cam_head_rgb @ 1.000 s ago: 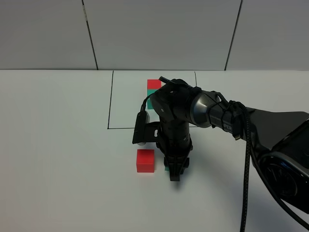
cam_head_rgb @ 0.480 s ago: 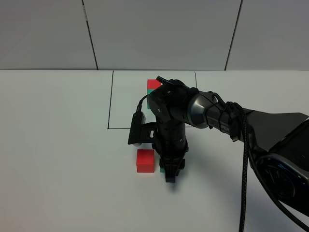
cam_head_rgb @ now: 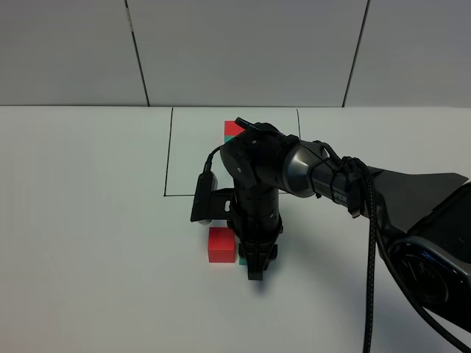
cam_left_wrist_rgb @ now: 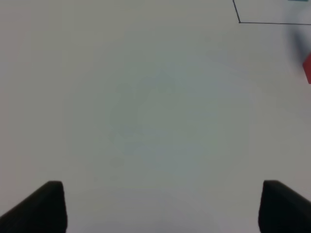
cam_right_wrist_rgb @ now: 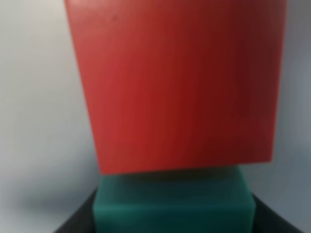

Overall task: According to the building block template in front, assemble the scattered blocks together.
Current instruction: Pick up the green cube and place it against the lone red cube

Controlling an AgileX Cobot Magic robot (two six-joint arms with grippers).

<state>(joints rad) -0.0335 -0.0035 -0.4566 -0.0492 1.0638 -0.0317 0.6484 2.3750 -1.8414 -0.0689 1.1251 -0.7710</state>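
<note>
**Right end effector (cam_head_rgb: 255, 273) clenched, tip at the teal cube (cam_right_wrist_rgb: 175, 206)**

The right arm (cam_head_rgb: 412, 198) extends in from the right edge and folds down over the middle of the worktop (cam_head_rgb: 88, 220). It covers most of the building block template (cam_head_rgb: 234, 128). Only the template's red top and a strip of teal show, inside the black drawn rectangle (cam_head_rgb: 168, 154). A black cable (cam_head_rgb: 372, 250) runs along the arm.

The worktop is plain white, and pale wall panels (cam_head_rgb: 243, 51) with dark seams stand behind it.

Nearer the camera than the rectangle, the red cube (cam_head_rgb: 221, 244) sits just beside the teal cube, seemingly touching it. The high view shows only a sliver of teal next to the fingers. The right wrist view is blurred, with dark edges on either side of the teal cube. Whether the cube is pinched or only pressed cannot be told.

The left end effector (cam_left_wrist_rgb: 155, 208) hangs released over bare worktop, grasping nothing.
</note>
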